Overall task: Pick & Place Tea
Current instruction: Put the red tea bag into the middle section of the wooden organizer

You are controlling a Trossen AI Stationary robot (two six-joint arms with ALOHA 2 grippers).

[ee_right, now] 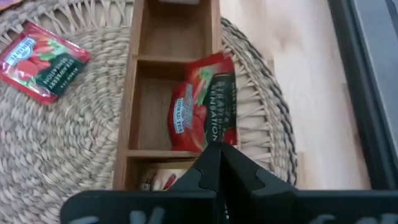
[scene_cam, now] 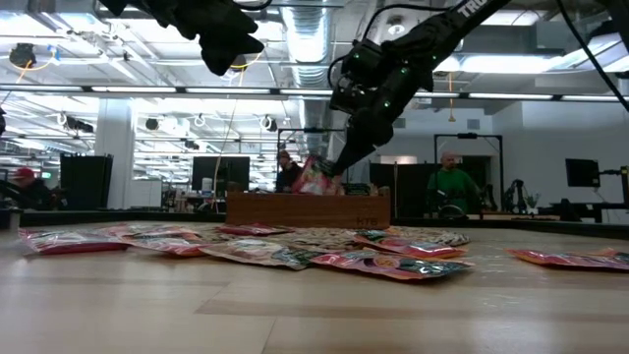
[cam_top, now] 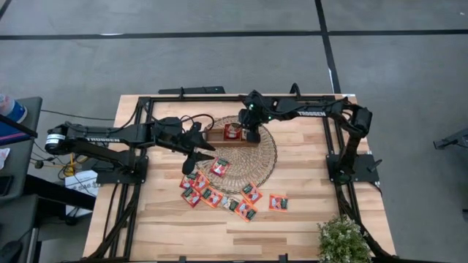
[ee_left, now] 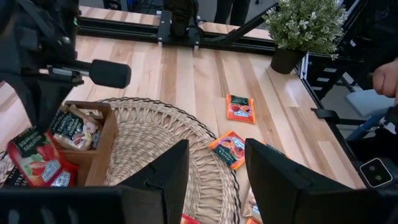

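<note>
A red-orange tea sachet [ee_right: 205, 102] hangs in my shut right gripper [ee_right: 214, 155] over the middle compartment of the brown wooden tray [cam_top: 219, 136]. The tray stands on the round woven mat [cam_top: 256, 164], and one end compartment holds other sachets [ee_left: 74, 127]. Several more sachets [cam_top: 219, 196] lie flat on the mat's near edge and on the table before it. My left gripper [cam_top: 199, 152] hovers open above the mat's left edge, with nothing between its fingers [ee_left: 168, 174]. My right gripper pinches the sachet's upper edge [ee_right: 210, 140] between its two shut fingers, coming slanting down from the table's right. The sachet hangs below the fingers [scene_cam: 316, 177] at the tray's top edge, over its middle compartment. Whether its lower end touches the tray, I cannot tell.
A potted plant [cam_top: 342, 239] stands at the table's near right corner. Black frame rails [cam_top: 333, 146] run along the table's sides. Bare wood lies right of the mat. A person's hand [ee_left: 385, 78] shows beyond the table's edge, and people stand in the room behind [scene_cam: 454, 182].
</note>
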